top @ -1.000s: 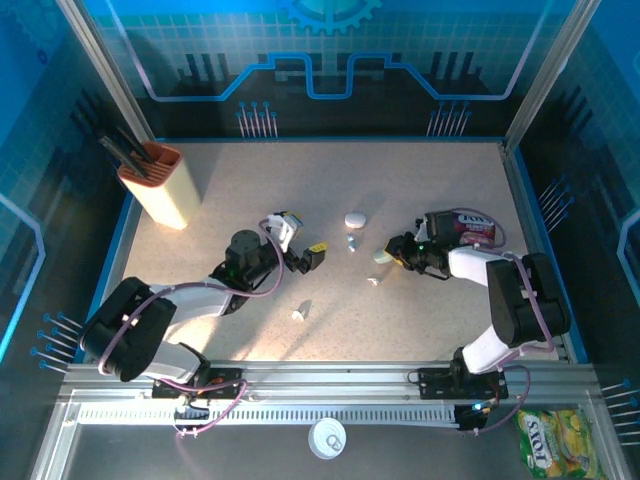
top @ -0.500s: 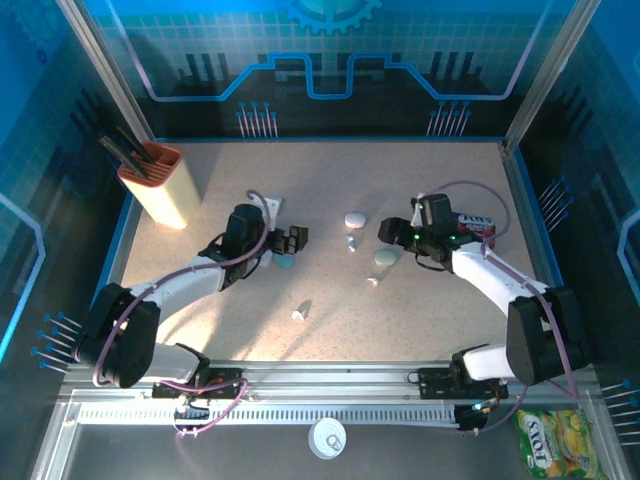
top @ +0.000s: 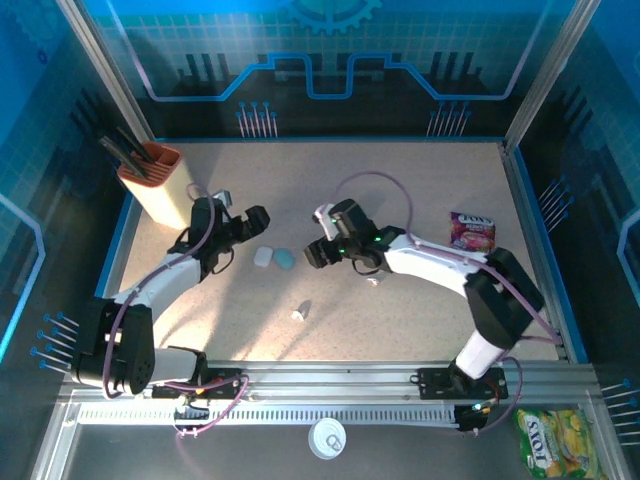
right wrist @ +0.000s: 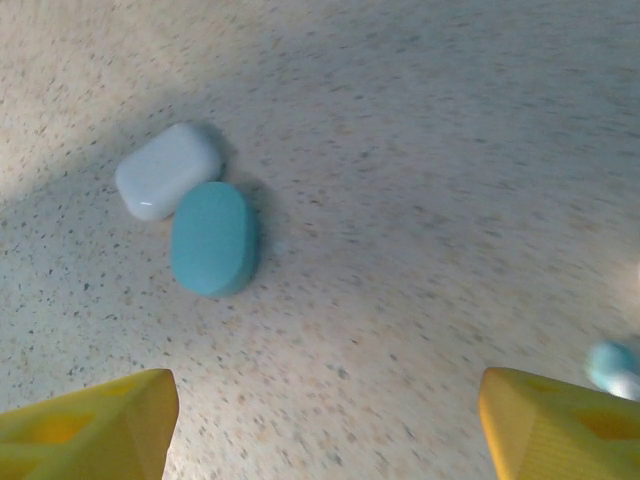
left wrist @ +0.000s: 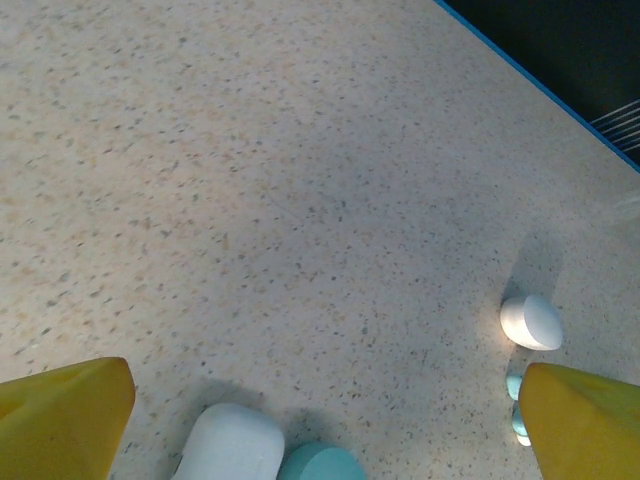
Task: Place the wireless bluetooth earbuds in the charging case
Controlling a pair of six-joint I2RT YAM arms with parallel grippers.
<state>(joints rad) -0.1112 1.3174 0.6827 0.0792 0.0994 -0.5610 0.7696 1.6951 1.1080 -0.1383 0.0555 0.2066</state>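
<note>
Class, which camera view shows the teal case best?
Right wrist: the teal case lies whole and large, beside the white case. Left wrist cuts it off at the bottom edge; top external shows it whole but small.

Two pebble-shaped cases lie flat mid-table, touching side by side and both looking shut: pale white case (top: 263,257) on the left, teal case (top: 285,259) on the right. In the rt wrist view the pale white case (right wrist: 168,170) sits up-left of the teal case (right wrist: 212,238), edges touching. In the lt wrist view a third case (left wrist: 531,322), white and rounded, lies well apart from the pair, w/ tiny pale-blue earbuds (left wrist: 514,385) just beside it. A tiny white earbud (top: 300,312) lies alone nearer the front edge. Another white piece (top: 373,281) lies to its right, farther back, too small to tell pose.
</note>
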